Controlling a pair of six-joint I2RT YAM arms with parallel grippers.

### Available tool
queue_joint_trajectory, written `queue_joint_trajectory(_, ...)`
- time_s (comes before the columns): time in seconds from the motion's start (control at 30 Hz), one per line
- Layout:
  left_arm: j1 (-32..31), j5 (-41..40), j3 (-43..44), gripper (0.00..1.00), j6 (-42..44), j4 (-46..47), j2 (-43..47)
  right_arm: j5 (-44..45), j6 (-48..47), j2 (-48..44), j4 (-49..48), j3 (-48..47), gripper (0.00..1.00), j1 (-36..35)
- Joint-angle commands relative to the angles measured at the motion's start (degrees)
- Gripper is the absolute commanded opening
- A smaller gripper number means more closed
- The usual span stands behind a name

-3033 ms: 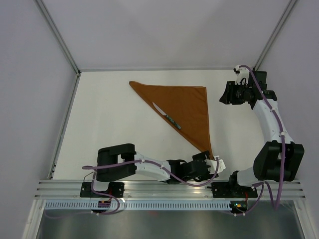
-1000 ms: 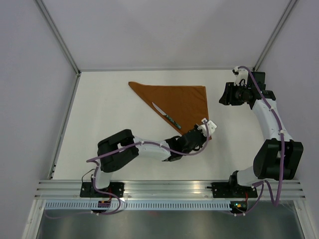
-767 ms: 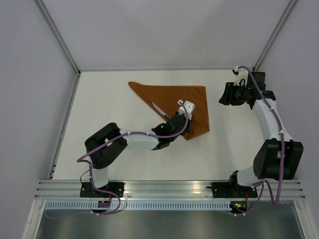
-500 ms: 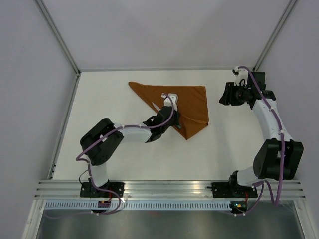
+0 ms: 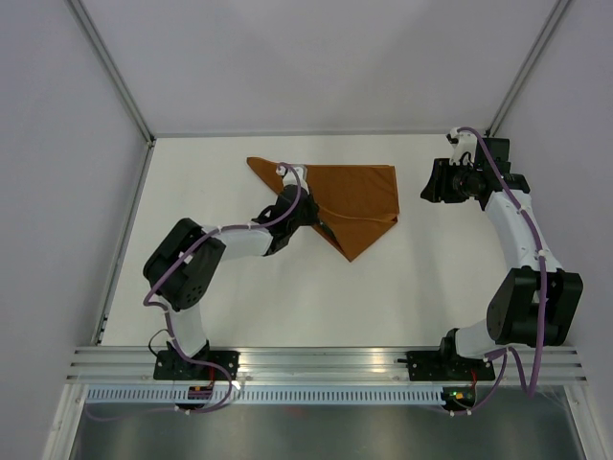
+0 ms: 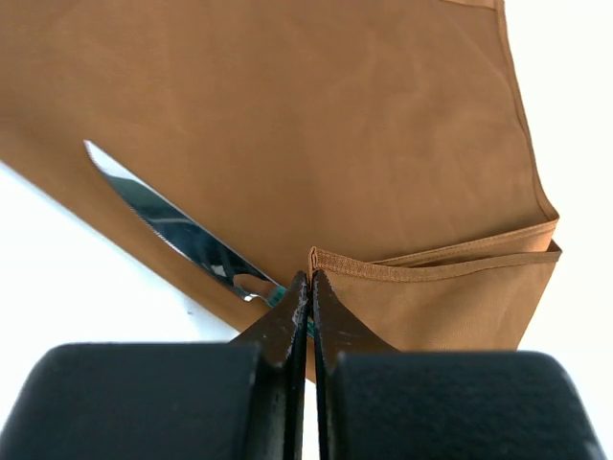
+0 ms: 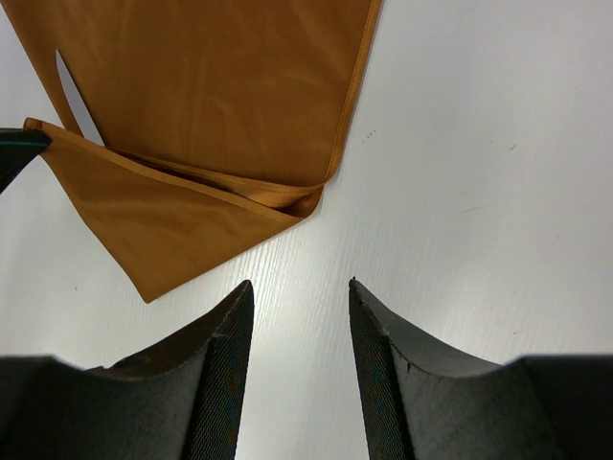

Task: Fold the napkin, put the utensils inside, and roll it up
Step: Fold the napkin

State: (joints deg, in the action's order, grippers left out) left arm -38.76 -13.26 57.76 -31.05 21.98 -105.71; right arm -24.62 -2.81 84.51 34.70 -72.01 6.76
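The rust-orange napkin (image 5: 359,187) lies as a folded triangle at the back middle of the table. My left gripper (image 5: 314,217) is shut on its near corner and holds it over the long folded edge, so a flap (image 6: 450,297) doubles back over the cloth. The knife's silver blade (image 6: 163,225) sticks out left of the flap, on the napkin (image 6: 287,115). Only a sliver of its teal handle (image 6: 278,295) shows beside my left gripper (image 6: 309,278). My right gripper (image 5: 430,181) hangs open over bare table, right of the napkin (image 7: 211,86). Nothing sits between the tips of the right gripper (image 7: 299,285).
The white table (image 5: 239,287) is boxed in by pale walls with metal posts at the back corners. An aluminium rail (image 5: 326,364) carrying both arm bases runs along the near edge.
My left gripper has carried the napkin's near corner from the front right up and to the left, across the knife, folding a flap over its handle. The right arm has stayed still.
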Motion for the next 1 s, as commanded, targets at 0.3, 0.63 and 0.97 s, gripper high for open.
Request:
queue_joint_trajectory(0.3, 4.7, 2.6, 3.8, 0.02, -2.4, -2.0, 0.1, -0.7, 0.0, 0.6, -0.3, 0.2, 0.50, 0.3)
queue_joint_trajectory(0.63, 8.4, 4.0, 3.7, 0.02, -3.9, -2.9, -0.8, -1.0, 0.0, 0.5, -0.2, 0.3, 0.50, 0.3)
queue_joint_trajectory(0.97, 9.8, 5.2, 5.2, 0.02, -5.0, -4.5, -3.3, -1.2, -0.2, 0.5, -0.2, 0.2, 0.50, 0.3)
